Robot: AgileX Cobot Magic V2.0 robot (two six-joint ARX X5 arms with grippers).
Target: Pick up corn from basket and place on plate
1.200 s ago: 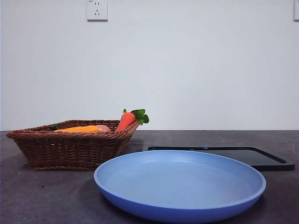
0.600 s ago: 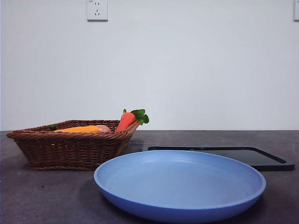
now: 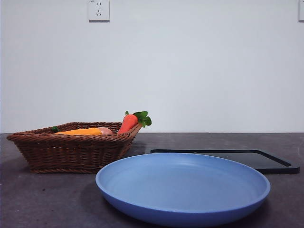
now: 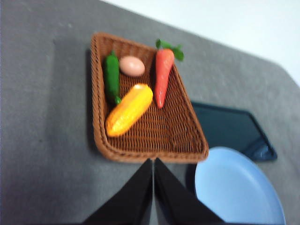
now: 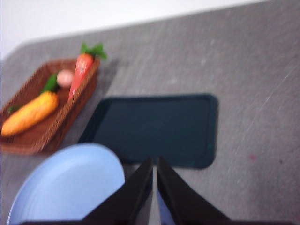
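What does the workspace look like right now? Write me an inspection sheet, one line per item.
Surface: dark grey table.
Job's things: corn lying in the basket; plate bare, beside the basket.
Clutter: carrot, green pepper and egg-like ball in the basket; black tray on the table.
Grippers: left gripper shut, raised above the table near the basket; right gripper shut, near the tray's edge.
Cables: nothing seen.
Surroundings: white wall, wall socket.

The right claw (image 5: 154, 164) hangs above the grey worktop (image 5: 243, 70), jaws pressed together, short of the black tray (image 5: 154, 129). The blue plate (image 5: 65, 183) lies beside it. The basket (image 5: 51, 136) holds the corn (image 5: 29, 114), a carrot (image 5: 82, 70), a pale ball (image 5: 64, 77) and a green vegetable (image 5: 50, 83).
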